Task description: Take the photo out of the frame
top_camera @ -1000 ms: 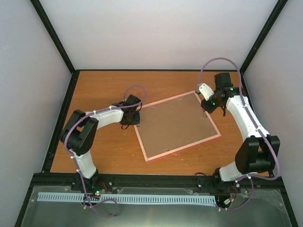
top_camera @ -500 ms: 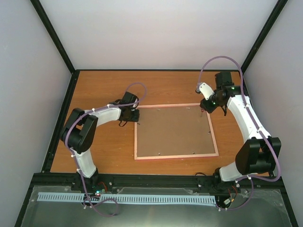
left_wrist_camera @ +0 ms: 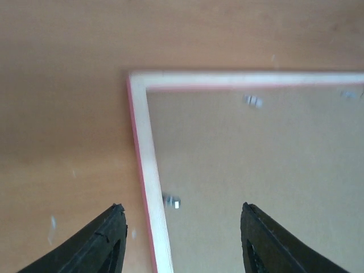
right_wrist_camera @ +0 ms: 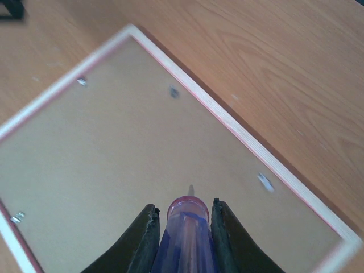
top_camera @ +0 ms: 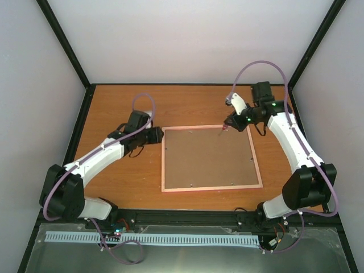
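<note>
Finds the frame (top_camera: 210,188) flat and face down in the middle of the desk (top_camera: 125,176), pink rim around the brown backing board (top_camera: 207,156). No sight of the photo; presumably trapped under that board, so not out yet. Reads the step in hand as turning back the small metal tabs (right_wrist_camera: 264,182) along the board's edge.

Grips the screwdriver (right_wrist_camera: 185,236) in the right pincer (right_wrist_camera: 184,206), jaws narrow on the handle, tip aimed at the board near the far rim; cannot tell whether touching. Holds the left pincer (left_wrist_camera: 181,207) wide and empty by the frame's far left corner, one finger either side of the left rail.

To do it well:
- Set the tip beside one tab, not on bare board.
- Push sideways gently, to avoid gouging or skating off.
- Press the left pincer onto the rail to stop the frame sliding.
- Clear every tab before lifting the board.

Only from above: both arms and the whole frame together. Only from the right wrist: the purple handle and fine tip, with the nearest tab off to the right. Only from the left wrist: a tab just inside the left rail, between the fingers.
</note>
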